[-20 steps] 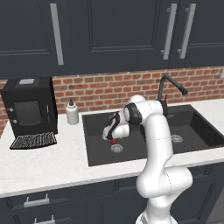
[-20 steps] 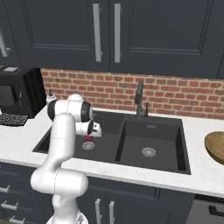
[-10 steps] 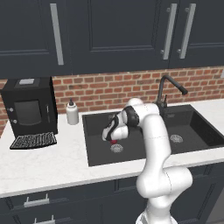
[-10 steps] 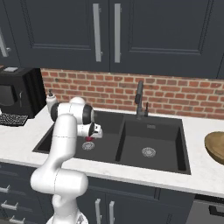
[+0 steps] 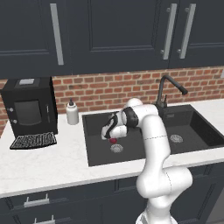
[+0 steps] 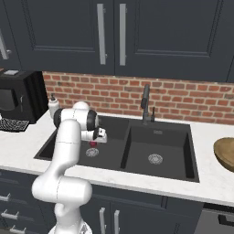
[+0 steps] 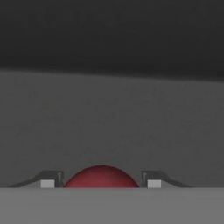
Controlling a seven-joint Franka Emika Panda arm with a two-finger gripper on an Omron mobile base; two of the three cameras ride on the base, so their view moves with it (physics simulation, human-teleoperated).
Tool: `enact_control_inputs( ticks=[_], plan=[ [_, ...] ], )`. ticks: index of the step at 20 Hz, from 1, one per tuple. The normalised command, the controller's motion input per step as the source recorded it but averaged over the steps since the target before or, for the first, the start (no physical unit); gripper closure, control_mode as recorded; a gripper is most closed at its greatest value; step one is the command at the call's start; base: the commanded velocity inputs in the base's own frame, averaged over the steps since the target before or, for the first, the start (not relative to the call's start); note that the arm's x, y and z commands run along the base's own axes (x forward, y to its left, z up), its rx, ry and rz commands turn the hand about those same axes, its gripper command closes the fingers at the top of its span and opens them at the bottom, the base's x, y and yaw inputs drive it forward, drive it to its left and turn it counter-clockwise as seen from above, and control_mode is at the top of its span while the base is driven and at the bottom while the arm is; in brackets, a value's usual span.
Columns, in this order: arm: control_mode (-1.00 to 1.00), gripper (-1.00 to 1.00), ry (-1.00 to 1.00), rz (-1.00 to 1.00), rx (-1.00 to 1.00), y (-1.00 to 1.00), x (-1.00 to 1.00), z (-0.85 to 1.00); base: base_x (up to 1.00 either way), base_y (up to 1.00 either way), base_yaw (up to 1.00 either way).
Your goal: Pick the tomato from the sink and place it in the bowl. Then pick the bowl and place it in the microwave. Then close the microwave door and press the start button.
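Claw (image 7: 101,183) low in the sink's (image 5: 98,157) left basin, around the tomato (image 7: 101,176).
The fingertips (image 7: 51,180) flank the tomato on both sides; contact can't be told. The bowl (image 6: 225,153) sits on the surface, far right.

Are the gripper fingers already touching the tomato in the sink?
Cannot tell. In the hand view the tomato sits between the fingertips, its edges very near both, but no plain contact or gap shows. In the left base view it shows just below the gripper.
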Motion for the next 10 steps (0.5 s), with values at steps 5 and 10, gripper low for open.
enact_control_inputs(
  ticks=[5, 10],
  plan=[
    [-1.00, 1.00, 0.10, -0.01, 0.00, 0.00, -0.21, -0.02, 0.00, 0.00, 0.00],
    [-1.00, 1.00, 0.02, -0.05, 0.00, 0.00, -0.35, 0.13, 0.00, 0.00, 0.00]
  ],
)
